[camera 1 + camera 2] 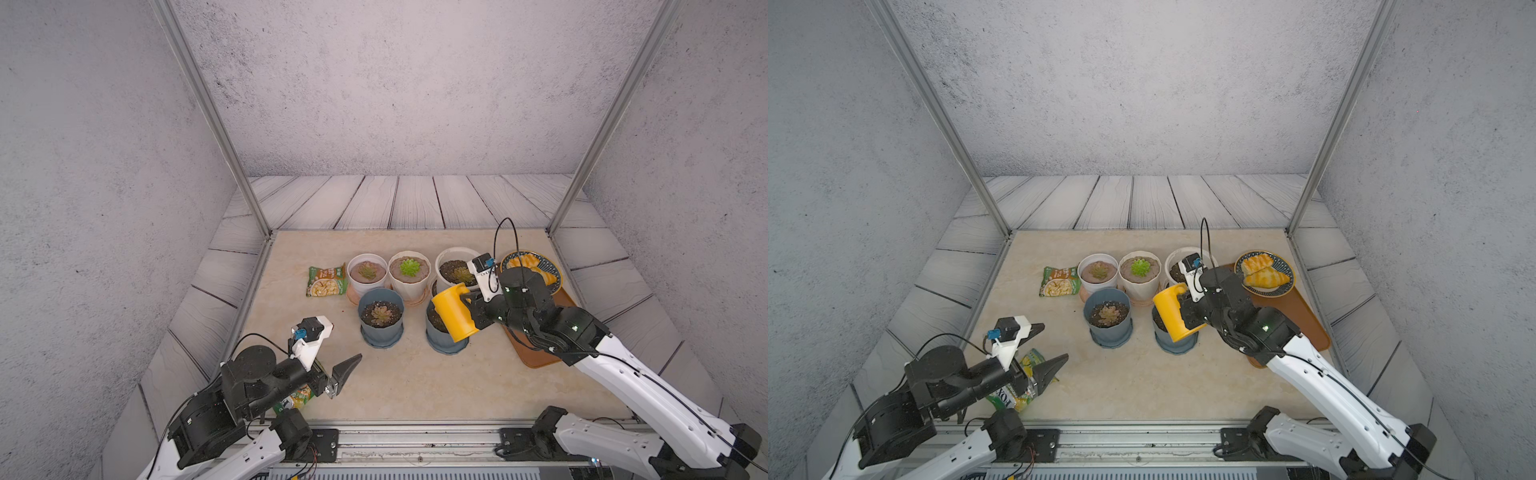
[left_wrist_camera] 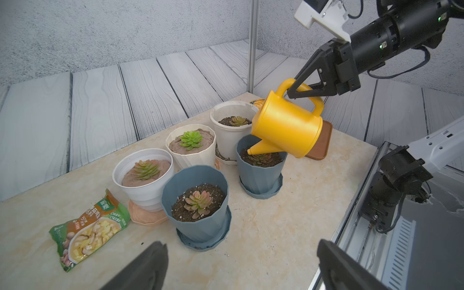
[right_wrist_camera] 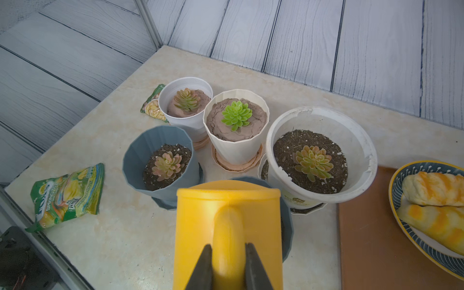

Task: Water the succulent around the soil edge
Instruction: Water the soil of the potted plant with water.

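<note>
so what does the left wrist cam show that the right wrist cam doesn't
Only the left wrist view shows the spout of the yellow watering can, tipped over the soil of the blue pot beneath it, and that pot's succulent. Only the right wrist view shows the bread and the green snack bag. Both show the can, held by its handle in the right gripper, and the bright green succulent.

In both top views the can (image 1: pixel 453 313) covers most of the blue pot (image 1: pixel 435 337) beneath it, so its succulent (image 2: pixel 262 158) is hidden there. In a top view the left arm (image 1: pixel 257 382) masks much of a snack bag (image 1: pixel 300 395). The right wrist view cuts off the plate (image 3: pixel 426 252) and the can's near end.
</note>
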